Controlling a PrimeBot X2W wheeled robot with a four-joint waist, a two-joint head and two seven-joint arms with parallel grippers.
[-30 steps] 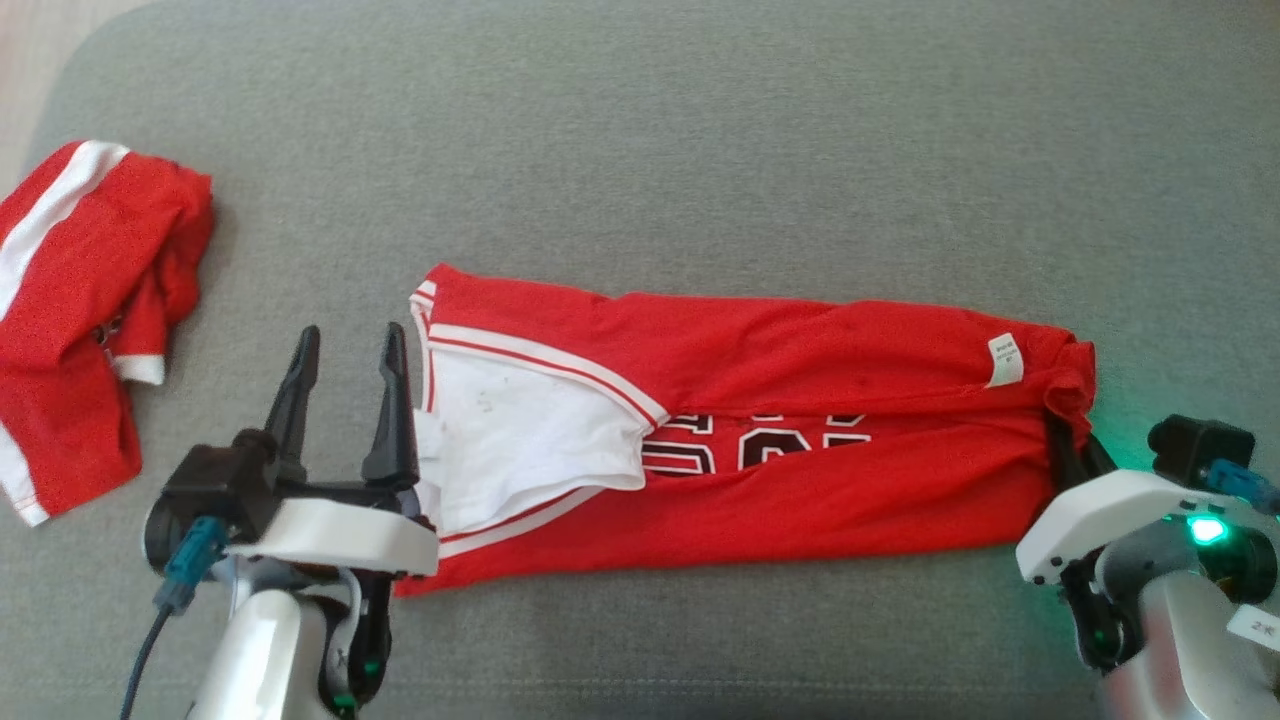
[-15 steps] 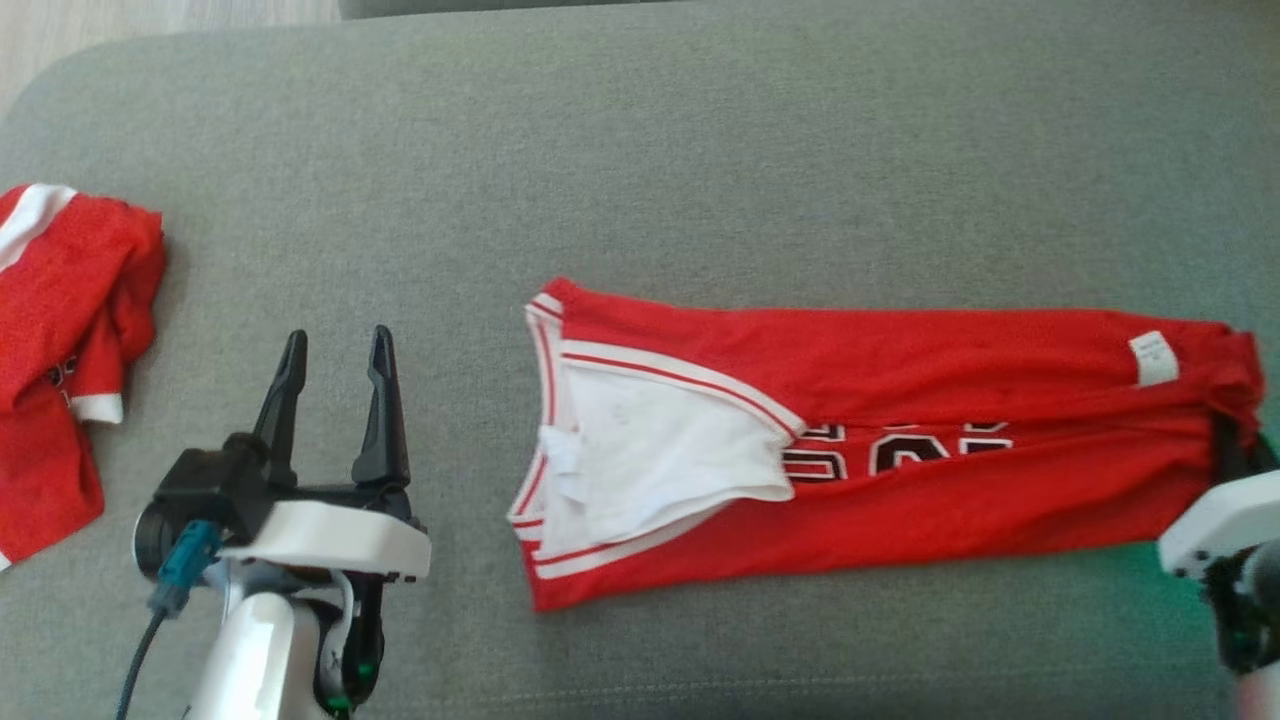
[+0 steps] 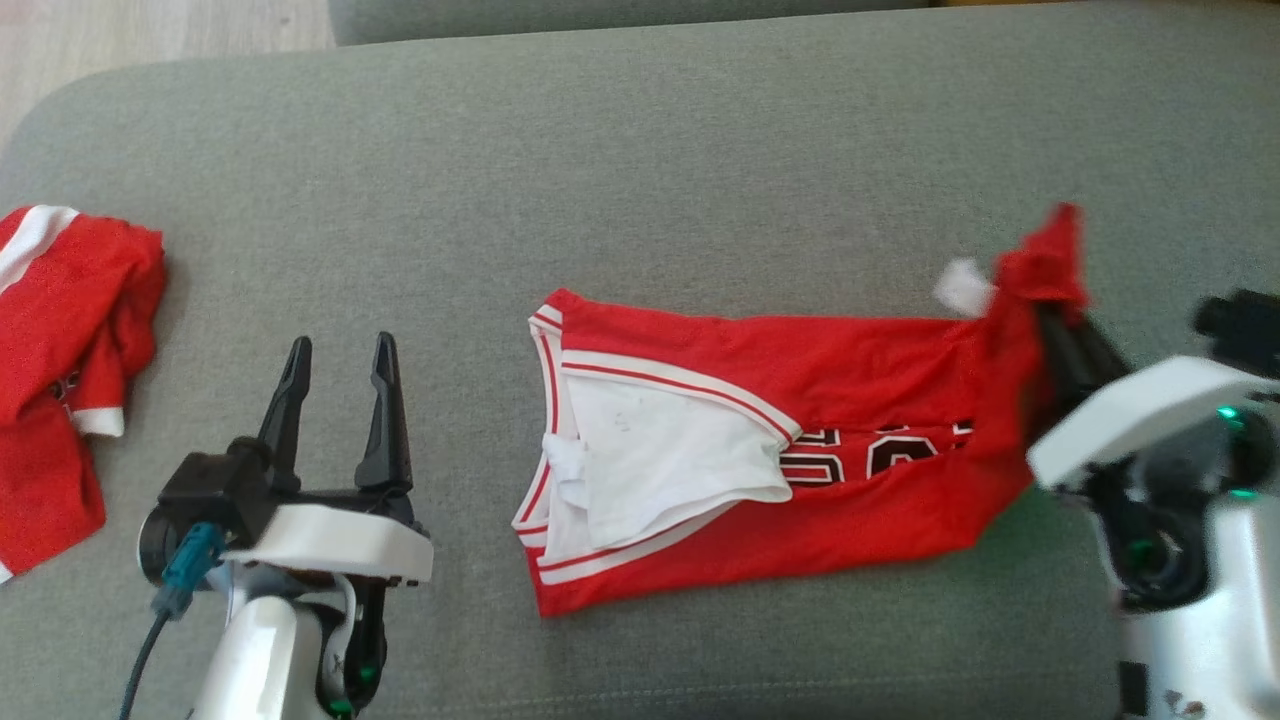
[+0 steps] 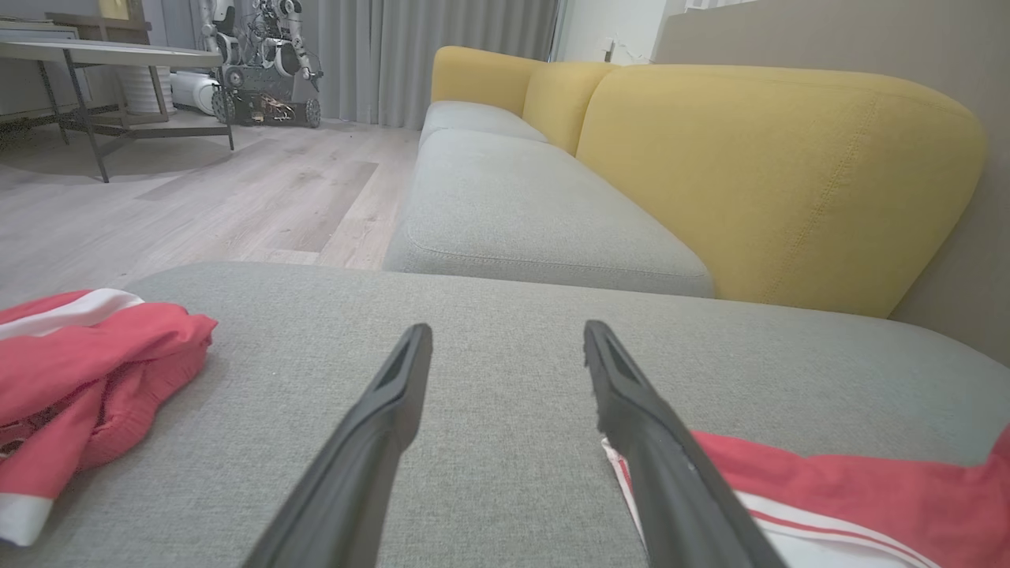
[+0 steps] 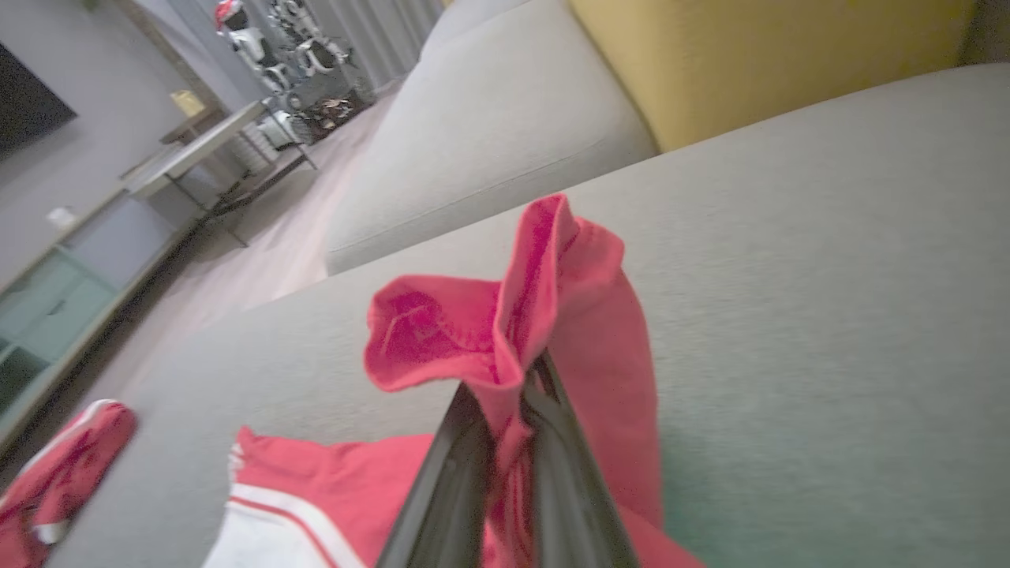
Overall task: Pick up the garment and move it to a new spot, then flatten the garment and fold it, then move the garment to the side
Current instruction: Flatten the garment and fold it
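The red mesh sports jersey with white trim lay folded into a long strip across the middle of the grey woven sofa cushion, its white-edged opening toward the left. The right gripper was clamped tight on the strip's right end, raising that end off the cushion in a bunched peak beside a small white label. The rest of the strip rested flat.

The left gripper stood wide open and empty above bare cushion, left of the jersey and apart from it. A crumpled red and white garment sat at the far left.

The cloth looked thin, light and limp, likely somewhat slick. It would probably sag and lose its fold if hauled from one pinch. Taking the left end as well, near the white trim through all layers, would likely carry it more evenly.
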